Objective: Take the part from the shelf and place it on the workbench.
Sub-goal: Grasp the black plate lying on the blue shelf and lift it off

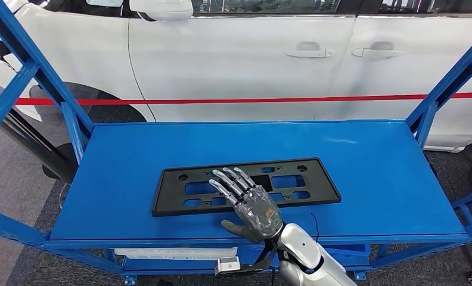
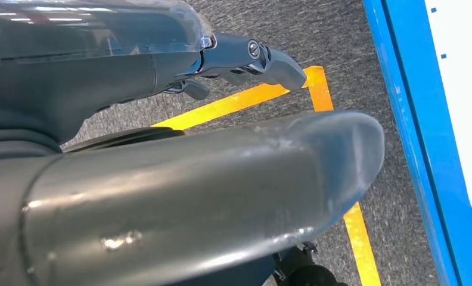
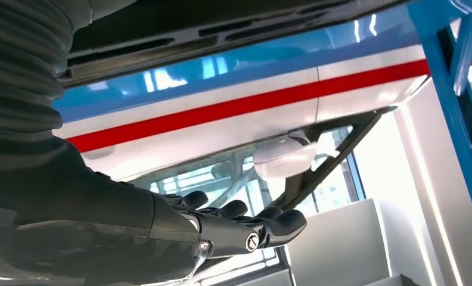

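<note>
Right hand (image 1: 252, 205) is hovering with fingers spread wide over the black part (image 1: 174, 193), which is lying flat near the front edge of the blue shelf (image 1: 370, 173), holding nothing.

flat black plastic part with cut-out slots (image 1: 245, 185): plain black | right hand (image 1: 250, 205) above it: grey palm, silvery fingers | glossy blue metal shelf (image 1: 376, 173): uniform blue | white car body (image 1: 233, 59) beyond hand: white, behind a red belt | grey speckled carpet floor (image 2: 365, 77) under left hand (image 2: 245, 56): yellow tape lines
</note>
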